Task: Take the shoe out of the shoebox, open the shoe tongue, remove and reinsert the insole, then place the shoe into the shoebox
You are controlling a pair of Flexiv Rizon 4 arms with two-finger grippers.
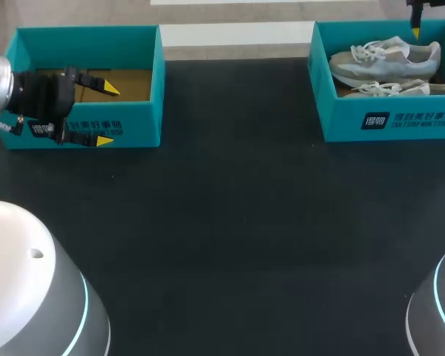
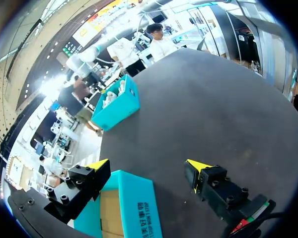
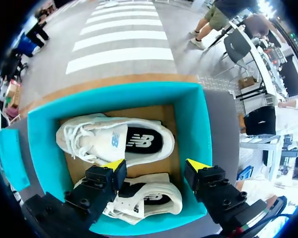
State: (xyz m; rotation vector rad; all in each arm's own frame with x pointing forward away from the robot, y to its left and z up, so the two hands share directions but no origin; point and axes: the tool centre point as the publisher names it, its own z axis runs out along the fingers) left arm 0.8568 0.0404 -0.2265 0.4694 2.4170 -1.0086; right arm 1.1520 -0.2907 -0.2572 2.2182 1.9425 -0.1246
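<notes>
Left gripper [image 1: 104,113] hung with jaws spread astride the front wall of the left shoebox [image 1: 137,124], gripping nothing, only cardboard floor showing | right gripper [image 3: 151,171] hovered spread above the right shoebox [image 3: 196,134], seemingly lined up over its two sneakers [image 3: 114,141] lying side by side inside.

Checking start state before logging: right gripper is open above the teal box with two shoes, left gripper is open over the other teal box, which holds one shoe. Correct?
Not quite. The left box holds no shoe: the head view shows only its bare cardboard floor. The rest stands: the right gripper is open above the right box with both shoes, and the left gripper is open over its box wall.
</notes>
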